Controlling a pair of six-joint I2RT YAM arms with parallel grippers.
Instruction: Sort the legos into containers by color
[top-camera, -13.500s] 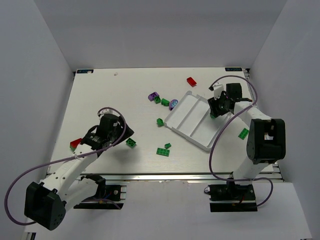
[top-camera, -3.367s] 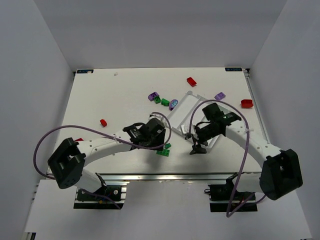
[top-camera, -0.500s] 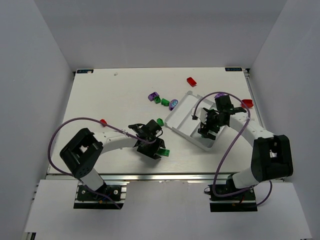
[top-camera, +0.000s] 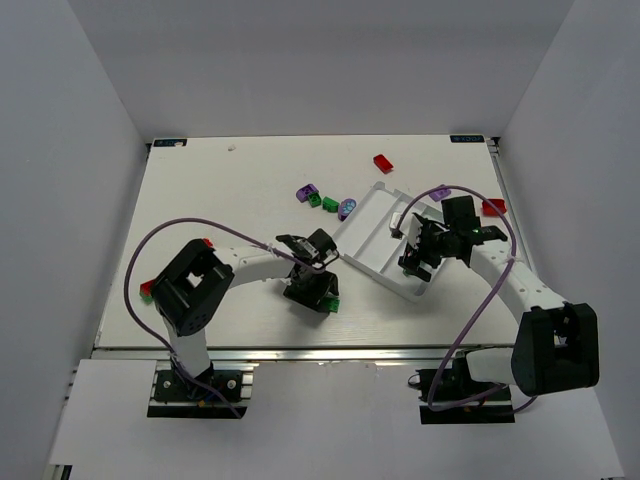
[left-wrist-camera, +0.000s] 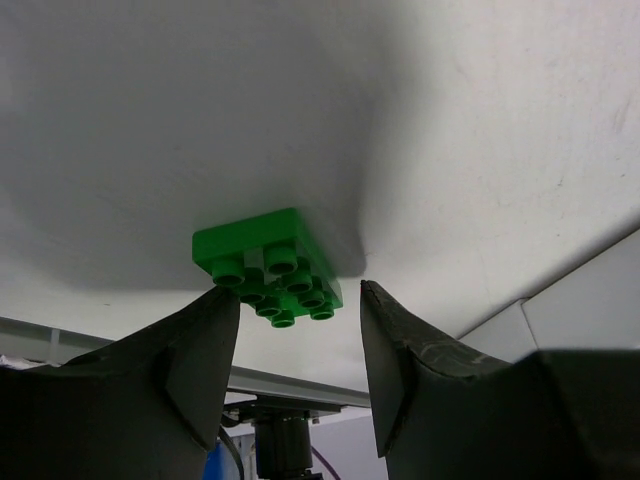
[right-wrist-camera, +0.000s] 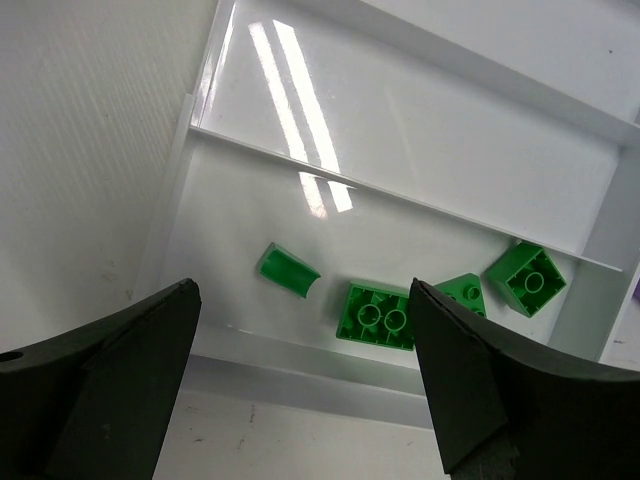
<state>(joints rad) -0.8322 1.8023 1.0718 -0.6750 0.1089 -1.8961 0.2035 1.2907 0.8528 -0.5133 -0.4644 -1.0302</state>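
Four green pieces (right-wrist-camera: 378, 318) lie in one outer compartment of the white tray (right-wrist-camera: 420, 120), close to its outer wall. The right pincer (right-wrist-camera: 303, 300) hangs directly above that compartment, jaws spread wide, holding nothing.

One more green brick (left-wrist-camera: 268, 275) rests on the surface (left-wrist-camera: 480, 120) just off the tray's near corner. The left pincer (left-wrist-camera: 297, 300) is low over it, jaws partly apart with a finger at either side of the brick's near end; no grip is evident.

Beyond the tray, a red brick (top-camera: 383, 163) and a purple brick (top-camera: 306, 192) lie loose. Another red one (top-camera: 493, 207) sits to the tray's right.
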